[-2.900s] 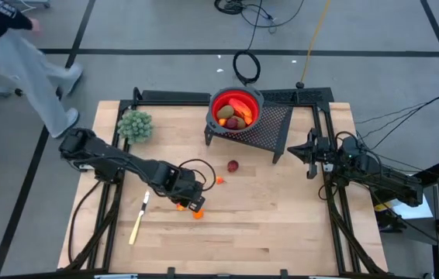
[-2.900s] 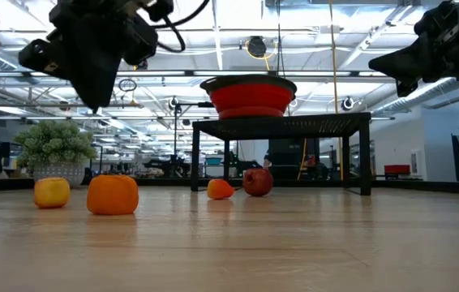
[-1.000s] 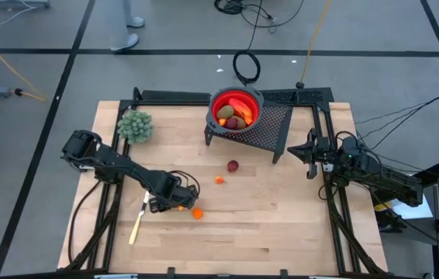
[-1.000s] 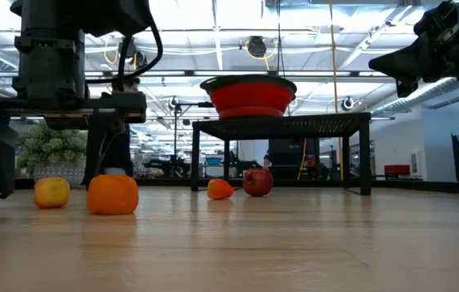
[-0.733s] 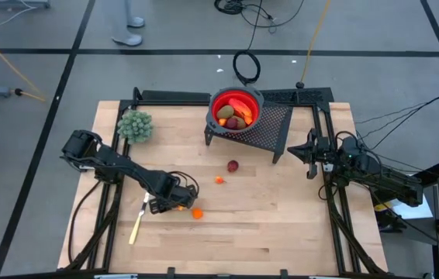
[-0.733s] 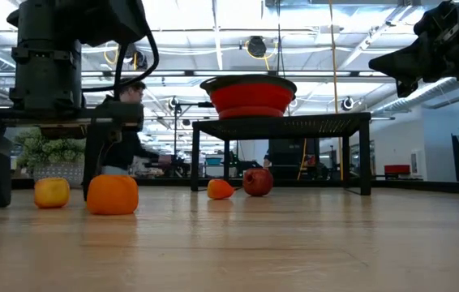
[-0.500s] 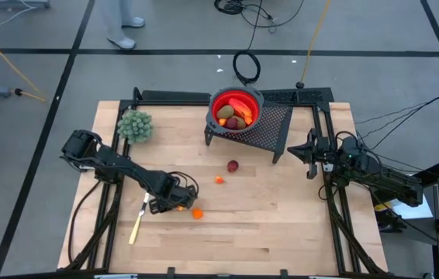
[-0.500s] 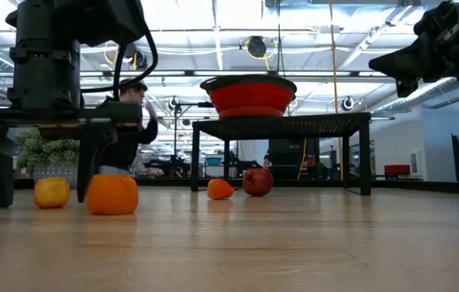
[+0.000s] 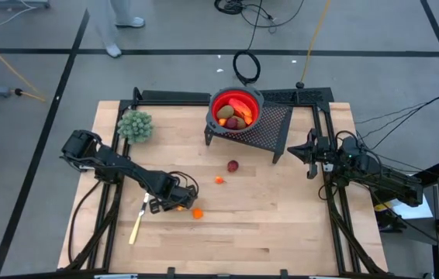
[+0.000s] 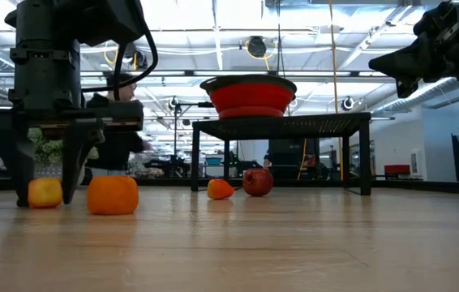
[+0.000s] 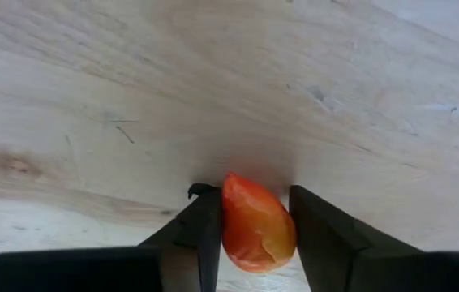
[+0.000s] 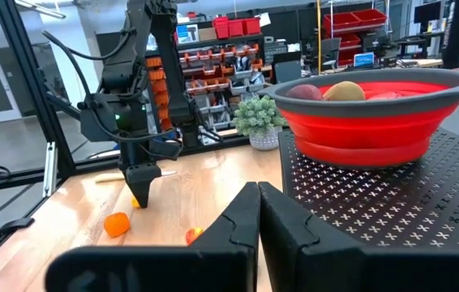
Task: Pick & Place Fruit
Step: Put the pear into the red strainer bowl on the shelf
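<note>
Left hand (image 9: pixel 174 206) is down on the worktop (image 9: pixel 281 217) at near-left, fingers (image 11: pixel 201 235) straddling a small orange-yellow fruit (image 11: pixel 255 225); wrist view shows both fingers touching it w/ no visible gap, so jaws closed on it, fruit not lifted yet and sitting on the wood. Right hand (image 12: pixel 258 212) is parked at the right edge of the worktop beside the black mesh stand (image 9: pixel 270 124), jaws closed, holding nothing. Progress: red bowl (image 9: pixel 235 108) on the stand at far centre already has several pieces in it, incl. a long orange one, a brownish-green oval and a dark red one. Left to do, as far as visible: the piece btwn the left fingers, a rounder orange fruit (image 9: pixel 197 213) just right of the left hand, a tiny orange bit (image 9: pixel 219 180) near mid-worktop, and a dark red ball (image 9: pixel 233 166) just beyond it toward the stand. So approx. half done, maybe a bit more; 4 loose pieces remain. Green bushy clump (image 9: pixel 135 125) at far left and yellow-handled knife (image 9: pixel 137 225) at near left are not fruit, prob. stay put.
</note>
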Motion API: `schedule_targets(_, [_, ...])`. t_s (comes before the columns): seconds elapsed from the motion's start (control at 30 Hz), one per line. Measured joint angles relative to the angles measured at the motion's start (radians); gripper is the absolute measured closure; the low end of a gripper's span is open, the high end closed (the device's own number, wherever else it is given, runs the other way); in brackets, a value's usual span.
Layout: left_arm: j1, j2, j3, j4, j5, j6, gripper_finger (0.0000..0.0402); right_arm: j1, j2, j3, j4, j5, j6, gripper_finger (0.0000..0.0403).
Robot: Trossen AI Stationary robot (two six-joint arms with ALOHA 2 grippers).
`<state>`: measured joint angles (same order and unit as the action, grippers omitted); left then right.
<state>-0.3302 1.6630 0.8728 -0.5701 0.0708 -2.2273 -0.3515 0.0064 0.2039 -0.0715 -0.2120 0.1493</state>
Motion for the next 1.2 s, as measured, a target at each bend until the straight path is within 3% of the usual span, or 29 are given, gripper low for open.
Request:
schedule_targets(0.4, [0.000,-0.040,-0.001,-0.003,-0.031,0.060,0.0275,0.000,0.000,0.000,0.000,0.000,0.000,0.0403])
schedule_targets(0.63, [0.000,-0.126,-0.001,0.025,-0.171,0.147,0.0275,0.000,0.000,0.000,0.001,0.001,-0.002,0.0403])
schedule_targets(0.97, [0.000,-0.260,0.000,0.278,-0.510,0.571,0.0275,0.000,0.000,0.000,0.001,-0.001,-0.003,0.0403])
schedule_targets(1.2, [0.000,-0.278,0.000,0.619,-0.581,1.030,0.0275,0.000,0.000,0.000,0.001,-0.001,-0.003,0.0403])
